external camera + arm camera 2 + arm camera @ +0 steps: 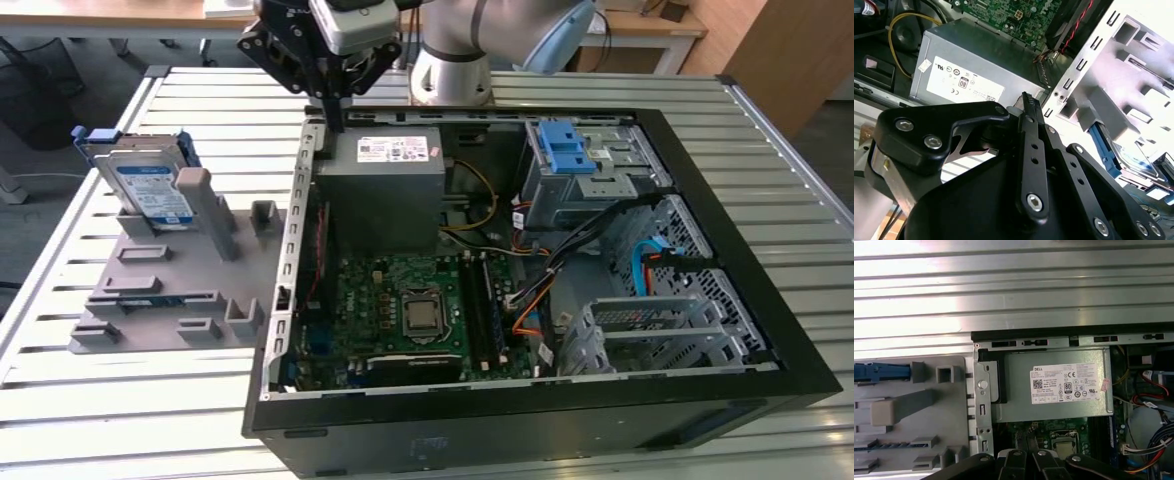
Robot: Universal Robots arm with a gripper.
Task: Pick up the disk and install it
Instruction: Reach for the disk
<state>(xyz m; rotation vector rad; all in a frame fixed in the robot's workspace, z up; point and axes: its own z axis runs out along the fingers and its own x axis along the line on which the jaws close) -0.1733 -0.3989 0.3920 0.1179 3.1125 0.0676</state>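
Pressed together and empty, my claw (1026, 99) hangs over the case (534, 440) by the power supply (969, 65), the disk (144, 188) in its stand (147, 290), not yet picked up.

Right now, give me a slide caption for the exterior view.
Shut, empty tool over a corner of the open case; disk stands on edge in the grey fixture beside it.

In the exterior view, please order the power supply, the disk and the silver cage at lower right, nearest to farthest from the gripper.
1. Power supply, beside the gripper, inside the case.
2. Disk, in the grey fixture, exterior view's left.
3. Silver cage, exterior view's lower right.
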